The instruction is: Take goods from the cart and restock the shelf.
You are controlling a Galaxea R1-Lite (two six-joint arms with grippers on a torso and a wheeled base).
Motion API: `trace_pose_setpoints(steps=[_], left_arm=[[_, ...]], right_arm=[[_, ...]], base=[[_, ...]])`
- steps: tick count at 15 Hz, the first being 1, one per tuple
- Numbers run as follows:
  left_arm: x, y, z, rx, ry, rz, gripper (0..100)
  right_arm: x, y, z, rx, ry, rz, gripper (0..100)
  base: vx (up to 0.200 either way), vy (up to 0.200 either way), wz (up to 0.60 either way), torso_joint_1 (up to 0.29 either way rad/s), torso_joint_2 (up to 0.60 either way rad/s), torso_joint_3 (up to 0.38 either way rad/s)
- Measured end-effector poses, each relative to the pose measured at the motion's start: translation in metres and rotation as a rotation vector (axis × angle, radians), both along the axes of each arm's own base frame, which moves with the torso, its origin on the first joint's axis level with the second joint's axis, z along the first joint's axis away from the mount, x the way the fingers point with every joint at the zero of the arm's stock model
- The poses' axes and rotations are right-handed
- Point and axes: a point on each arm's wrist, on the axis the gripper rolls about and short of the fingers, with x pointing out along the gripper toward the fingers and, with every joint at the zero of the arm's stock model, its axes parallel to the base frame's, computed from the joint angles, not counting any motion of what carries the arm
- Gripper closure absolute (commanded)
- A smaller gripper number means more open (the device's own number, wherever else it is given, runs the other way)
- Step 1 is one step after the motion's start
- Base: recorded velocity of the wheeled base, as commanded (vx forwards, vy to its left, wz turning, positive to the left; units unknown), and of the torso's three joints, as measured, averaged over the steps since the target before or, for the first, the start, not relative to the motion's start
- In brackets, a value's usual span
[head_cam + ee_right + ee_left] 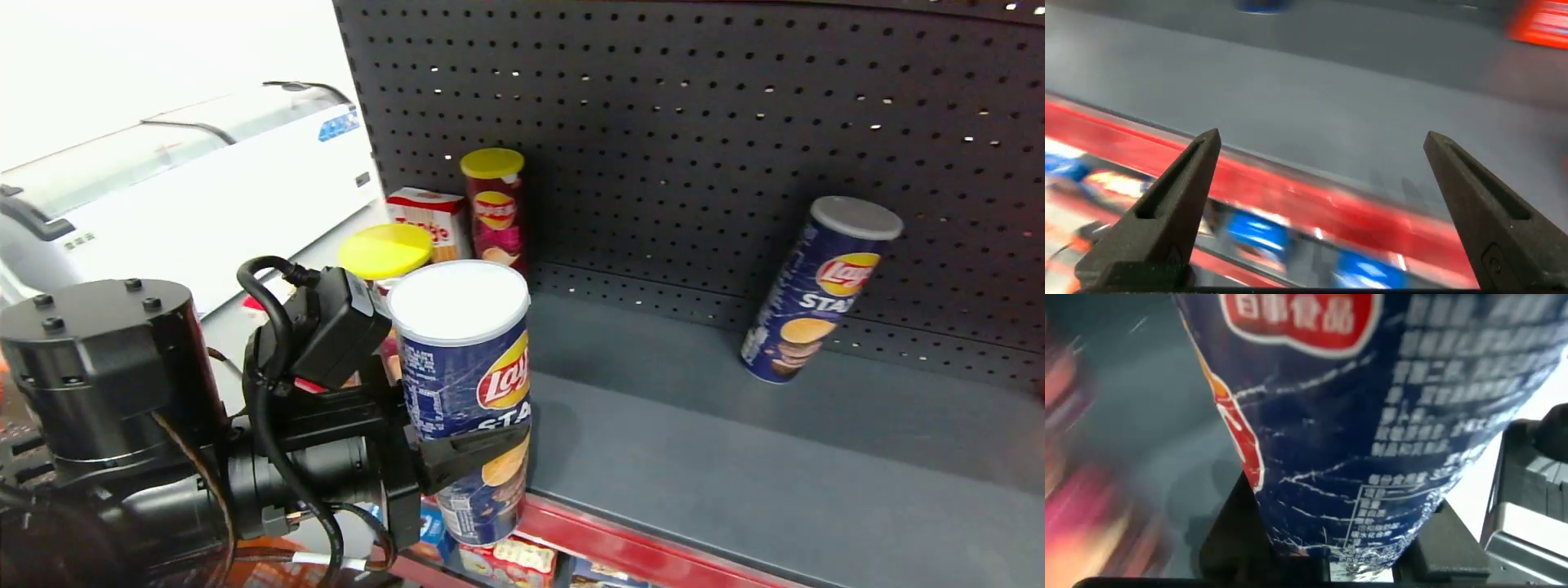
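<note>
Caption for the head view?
Left gripper holds blue chip can at shelf edge; second can stands near pegboard.

Dark pegboard wall (694, 122), white chest freezer (188, 188)

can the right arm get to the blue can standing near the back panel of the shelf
Probably yes. The right gripper is open and empty near the front edge of the shelf, and only bare shelf seems to lie between it and the blue can standing near the pegboard.
</note>
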Motion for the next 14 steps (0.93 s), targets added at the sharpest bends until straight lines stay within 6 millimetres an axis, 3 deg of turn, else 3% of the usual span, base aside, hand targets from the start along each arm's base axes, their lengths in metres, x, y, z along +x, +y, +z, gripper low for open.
trace_pose_setpoints(steps=[3, 14], left_arm=[[0.0024, -0.0017, 0.0003, -0.001, 0.001, 0.0, 100], [0.0072, 0.0001, 0.0019, -0.004, -0.005, 0.023, 100]], right_arm=[[0.0, 0.0, 0.0, 0.0, 0.0, -0.001, 0], [0.0, 0.0, 0.0001, -0.003, 0.001, 0.0, 0]], base=[[0.0, 0.0, -0.6, 0.001, 0.0, -0.002], [0.0, 0.0, 0.0, 0.0, 0.0, 0.0]])
